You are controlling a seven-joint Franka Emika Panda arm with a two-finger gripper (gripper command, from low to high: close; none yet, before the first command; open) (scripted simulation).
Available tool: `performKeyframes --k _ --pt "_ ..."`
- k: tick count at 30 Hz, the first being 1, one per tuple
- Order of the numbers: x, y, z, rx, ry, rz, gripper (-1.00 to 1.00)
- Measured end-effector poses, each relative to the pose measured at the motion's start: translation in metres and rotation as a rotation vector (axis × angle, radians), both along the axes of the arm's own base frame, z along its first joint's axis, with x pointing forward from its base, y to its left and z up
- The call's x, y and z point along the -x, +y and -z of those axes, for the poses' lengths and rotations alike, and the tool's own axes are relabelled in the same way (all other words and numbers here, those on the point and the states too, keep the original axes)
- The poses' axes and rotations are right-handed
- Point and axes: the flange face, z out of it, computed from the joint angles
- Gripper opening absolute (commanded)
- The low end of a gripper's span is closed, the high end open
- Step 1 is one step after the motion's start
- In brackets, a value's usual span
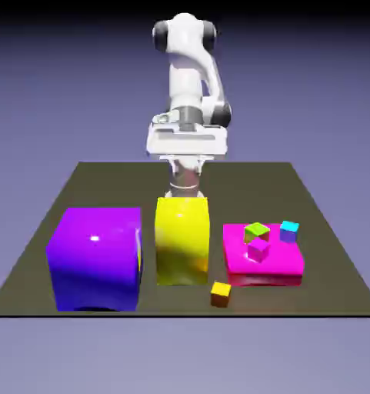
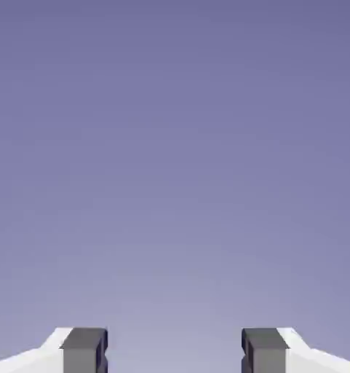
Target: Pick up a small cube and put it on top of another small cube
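We see 1 tiny orange cube [image 1: 221,295] on the dark table [image 1: 257,185], right of the yellow block [image 1: 182,241] in the exterior view, sides slightly turned, no long axis; our gripper [image 2: 175,351] stands wide, holding nothing.

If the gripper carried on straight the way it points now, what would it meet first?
Nothing, as far as the hand view shows: only backdrop lies between the gripper's open fingertips, though depth is hard to judge.
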Motion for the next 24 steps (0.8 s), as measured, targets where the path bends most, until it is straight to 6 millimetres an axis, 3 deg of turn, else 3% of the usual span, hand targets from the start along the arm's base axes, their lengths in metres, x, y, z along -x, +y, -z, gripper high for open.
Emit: performKeyframes --k 12,24 --pt "-0.095 0.027 0.091 -0.064 0.482 0.118 0.0" --pt "-0.15 0.057 0.212 -0.145 0.963 0.249 0.0"
